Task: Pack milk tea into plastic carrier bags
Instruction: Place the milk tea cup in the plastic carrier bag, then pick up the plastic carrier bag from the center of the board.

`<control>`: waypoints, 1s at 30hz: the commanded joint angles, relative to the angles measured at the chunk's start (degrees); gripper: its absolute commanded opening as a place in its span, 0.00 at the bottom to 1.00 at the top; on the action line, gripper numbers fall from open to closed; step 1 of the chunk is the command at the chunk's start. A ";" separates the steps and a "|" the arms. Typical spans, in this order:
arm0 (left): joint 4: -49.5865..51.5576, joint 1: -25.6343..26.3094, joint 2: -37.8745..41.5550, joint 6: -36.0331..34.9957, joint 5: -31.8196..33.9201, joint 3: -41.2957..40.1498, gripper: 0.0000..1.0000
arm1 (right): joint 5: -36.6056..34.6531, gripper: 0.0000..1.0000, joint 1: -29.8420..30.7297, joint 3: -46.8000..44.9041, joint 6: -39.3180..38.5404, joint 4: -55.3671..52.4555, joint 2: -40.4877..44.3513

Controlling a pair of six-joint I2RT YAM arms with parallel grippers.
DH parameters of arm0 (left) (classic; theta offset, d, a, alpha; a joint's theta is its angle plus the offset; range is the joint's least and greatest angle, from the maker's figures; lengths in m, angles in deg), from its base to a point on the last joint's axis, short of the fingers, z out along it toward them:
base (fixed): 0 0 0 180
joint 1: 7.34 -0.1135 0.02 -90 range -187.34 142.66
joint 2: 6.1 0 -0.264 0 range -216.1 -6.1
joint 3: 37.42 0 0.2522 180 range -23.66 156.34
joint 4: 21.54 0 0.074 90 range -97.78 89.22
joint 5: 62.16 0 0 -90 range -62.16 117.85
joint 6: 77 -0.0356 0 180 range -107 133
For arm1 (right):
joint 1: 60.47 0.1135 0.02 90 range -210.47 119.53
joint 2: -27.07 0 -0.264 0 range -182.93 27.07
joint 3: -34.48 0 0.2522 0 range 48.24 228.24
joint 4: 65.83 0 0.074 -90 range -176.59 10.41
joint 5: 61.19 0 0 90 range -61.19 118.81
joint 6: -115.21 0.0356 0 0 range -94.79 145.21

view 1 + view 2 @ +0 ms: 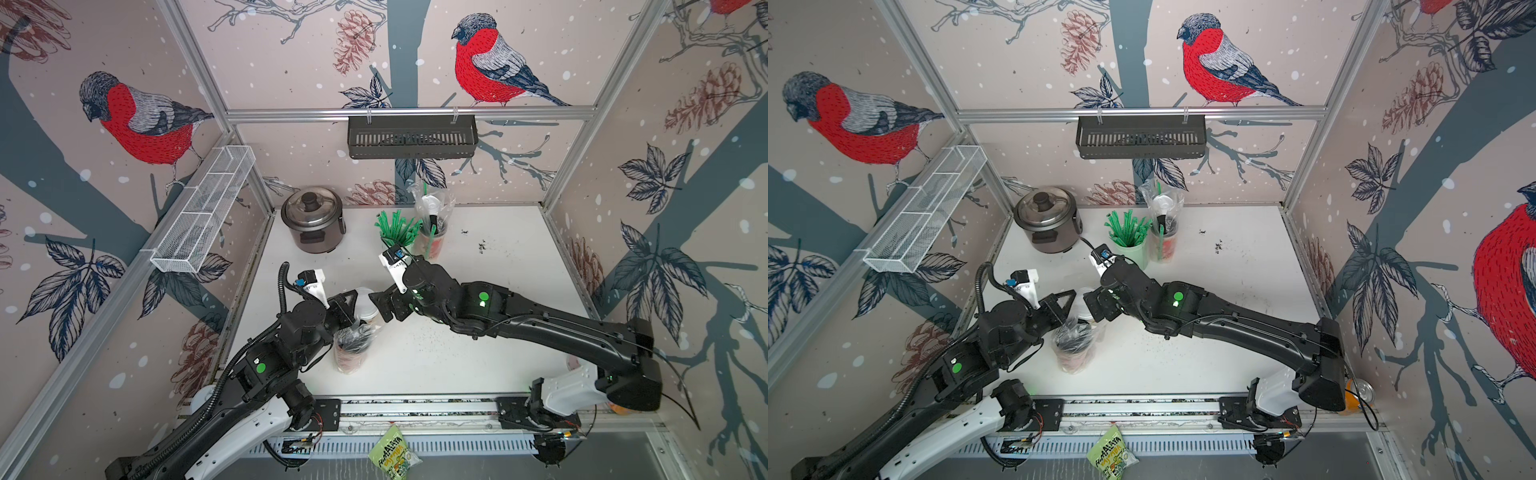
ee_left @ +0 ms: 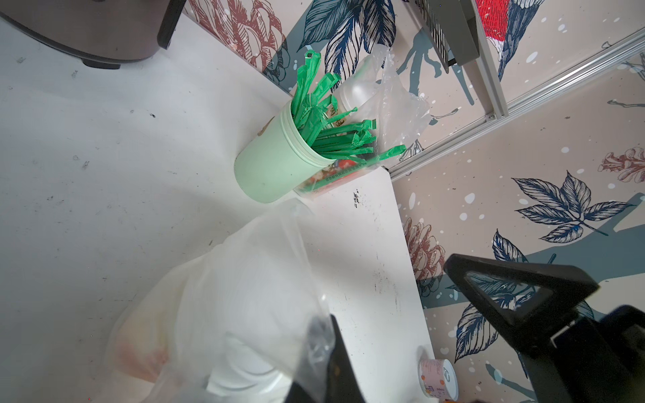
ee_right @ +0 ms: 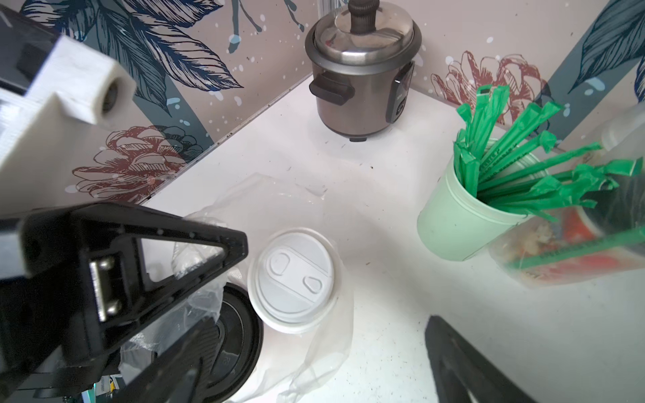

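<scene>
On the white table (image 1: pixel 478 332), the left gripper (image 1: pixel 353 311) is pinching the top of a clear plastic carrier bag (image 1: pixel 353 347) at lower centre. The right gripper (image 1: pixel 380 307) is hovering just beside it, fingers spread wide and gripping nothing. Inside that bag, a black-lidded milk tea cup (image 3: pixel 237 335) and a white-lidded cup (image 3: pixel 293 279) are standing upright. A second filled bag (image 1: pixel 432 216) is standing upper centre, beside the green straw cup (image 1: pixel 395 239).

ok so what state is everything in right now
near transparent plastic bag: standing, two cups inside
white-lidded paper cup: upright, lid on, bagged
black-lidded paper cup: upright, lid on, bagged
left gripper: shut on that bag's edge
right gripper: open, empty
far transparent plastic bag: standing, cups inside
steel rice cooker: lid on
pale green straw cup: upright, full
</scene>
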 commanded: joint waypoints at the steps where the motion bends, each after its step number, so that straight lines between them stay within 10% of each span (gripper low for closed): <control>1: -2.01 -0.03 0.63 0.89 0.16 -0.37 0.00 | 4.94 0.89 0.20 -0.79 5.69 -3.65 0.14; 18: -3.01 -0.05 2.61 1.29 -1.43 -1.97 0.00 | 21.49 0.83 -1.80 -7.27 14.75 -4.69 -1.30; 26: -2.24 -0.05 4.35 1.66 -1.18 -2.21 0.00 | 23.66 0.46 -3.51 -8.11 14.94 0.39 -1.26; 30: -2.22 -0.01 4.71 1.84 -1.49 -2.21 0.00 | 24.34 0.06 -4.03 -8.01 15.07 1.62 -0.13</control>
